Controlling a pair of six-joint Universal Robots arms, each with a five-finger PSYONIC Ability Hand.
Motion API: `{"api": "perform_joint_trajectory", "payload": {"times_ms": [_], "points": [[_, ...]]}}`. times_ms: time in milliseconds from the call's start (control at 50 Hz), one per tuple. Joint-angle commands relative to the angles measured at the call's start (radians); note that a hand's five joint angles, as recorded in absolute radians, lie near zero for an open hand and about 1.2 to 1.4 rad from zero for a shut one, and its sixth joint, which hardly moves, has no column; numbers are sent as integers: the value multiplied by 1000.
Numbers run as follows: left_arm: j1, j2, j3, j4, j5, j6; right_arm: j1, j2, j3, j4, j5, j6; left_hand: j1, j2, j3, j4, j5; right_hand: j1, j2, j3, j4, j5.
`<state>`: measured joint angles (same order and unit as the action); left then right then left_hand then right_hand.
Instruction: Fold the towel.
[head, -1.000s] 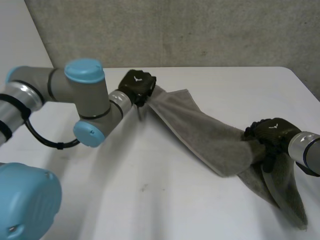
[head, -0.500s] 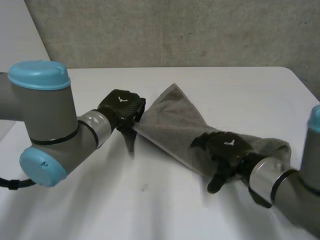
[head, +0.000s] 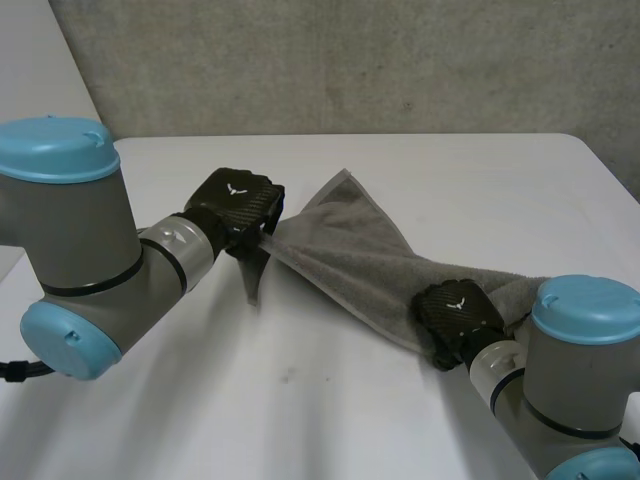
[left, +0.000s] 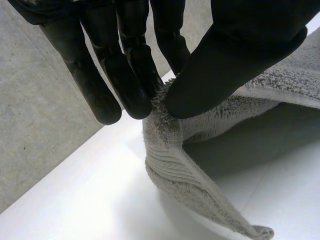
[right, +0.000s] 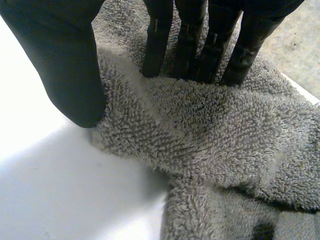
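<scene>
A grey towel (head: 370, 250) lies in a rumpled diagonal strip across the white table (head: 300, 410). My left hand (head: 235, 203) holds its left corner well above the table. In the left wrist view the thumb (left: 235, 55) and fingertips (left: 135, 95) pinch the towel's hem (left: 165, 140), and the cloth hangs from them to the table. My right hand (head: 455, 315) rests on the near edge of the towel's right part. In the right wrist view its fingers (right: 190, 55) dig into the pile of the towel (right: 225, 130). Its thumb (right: 65, 60) presses the edge, with a ridge of cloth raised between them.
A grey concrete wall (head: 350, 60) runs behind the table's far edge. My left arm (head: 80, 260) crosses the table's left side and my right arm (head: 570, 370) fills the near right corner. Bare tabletop (head: 480, 180) lies beyond the towel.
My right hand swung in from the far right and came down on the towel's near edge, its fingers closing on the cloth. My left hand drew the corner nearer and leftward.
</scene>
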<state>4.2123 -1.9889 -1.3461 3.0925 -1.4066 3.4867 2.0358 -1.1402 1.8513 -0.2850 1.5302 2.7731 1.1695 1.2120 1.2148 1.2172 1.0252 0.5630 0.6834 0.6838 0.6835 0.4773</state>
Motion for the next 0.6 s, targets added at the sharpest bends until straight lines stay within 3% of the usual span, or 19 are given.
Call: {"api": "perform_joint_trajectory", "payload": {"times_ms": [20,40,80,100,120,240,300,340,380,400,440,460,480,600], "points": [[6,4,-2,0,0,-1,-3,27,0,-28,-5,-29,227,184,182,179,196,320,200,199,199,231],[6,4,-2,0,0,-1,-3,27,0,-28,-5,-29,227,184,182,179,196,320,200,200,200,232],[6,5,-2,0,-2,-1,-3,20,0,-28,-8,-35,227,184,182,179,196,679,559,559,559,591],[6,5,-2,0,-2,-1,-3,20,0,-28,-8,-35,227,184,182,179,196,682,561,561,561,593],[6,5,-4,0,-2,-1,-3,11,0,-26,-12,-36,227,184,182,179,196,832,711,711,711,743],[18,16,-16,-12,-12,-1,-20,-65,-29,13,-25,-86,227,184,182,179,196,833,713,713,713,744],[48,61,-38,-14,-17,0,-66,-147,-64,115,-39,-178,227,184,182,179,196,833,713,713,713,744],[64,82,-47,-14,-15,2,-91,-184,-89,194,-58,-218,227,184,182,179,196,833,713,713,713,744],[84,131,-56,-29,-12,0,-115,-232,-168,388,-102,-285,227,184,182,179,196,833,713,713,713,744],[84,131,-56,-29,-12,0,-115,-233,-169,389,-102,-285,227,184,182,179,196,833,713,713,713,744],[87,189,-68,-78,-11,3,-121,-251,-268,626,-136,-326,227,184,182,179,196,833,713,713,713,744],[87,189,-68,-78,-11,3,-121,-251,-268,627,-136,-326,227,184,182,179,196,833,713,713,713,744],[87,217,-77,-109,-9,3,-128,-251,-318,744,-159,-332,227,184,182,179,196,833,713,713,713,744],[95,285,-148,-247,-5,46,-147,-240,-418,989,-278,-372,227,184,182,179,196,833,713,713,713,744]]}}
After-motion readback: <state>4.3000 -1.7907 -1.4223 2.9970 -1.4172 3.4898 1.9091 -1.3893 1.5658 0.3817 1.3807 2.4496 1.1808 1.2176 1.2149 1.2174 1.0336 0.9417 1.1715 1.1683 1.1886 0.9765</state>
